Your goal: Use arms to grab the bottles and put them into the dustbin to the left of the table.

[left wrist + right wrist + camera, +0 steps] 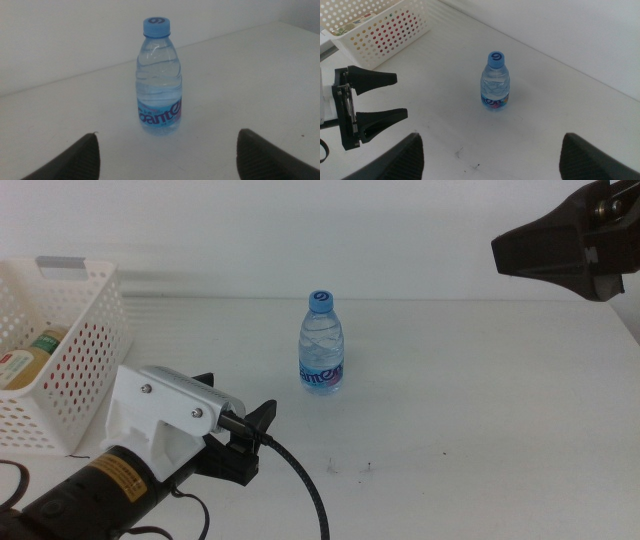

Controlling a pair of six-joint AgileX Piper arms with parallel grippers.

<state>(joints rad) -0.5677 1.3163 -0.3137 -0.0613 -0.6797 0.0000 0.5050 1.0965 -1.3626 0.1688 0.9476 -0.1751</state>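
The clear water bottle with blue cap and label stands upright mid-table; it also shows in the left wrist view and the right wrist view. My left gripper is open and empty, low over the table, a short way in front and left of the bottle, pointing at it. My right gripper is open and empty, high at the far right. The white dustbin stands at the left. The yellow tea bottle lies in it, and red shows through its holes.
The dustbin also shows in the right wrist view, beyond my left gripper. A black cable trails from the left wrist to the front edge. Tiny dark specks mark the white table.
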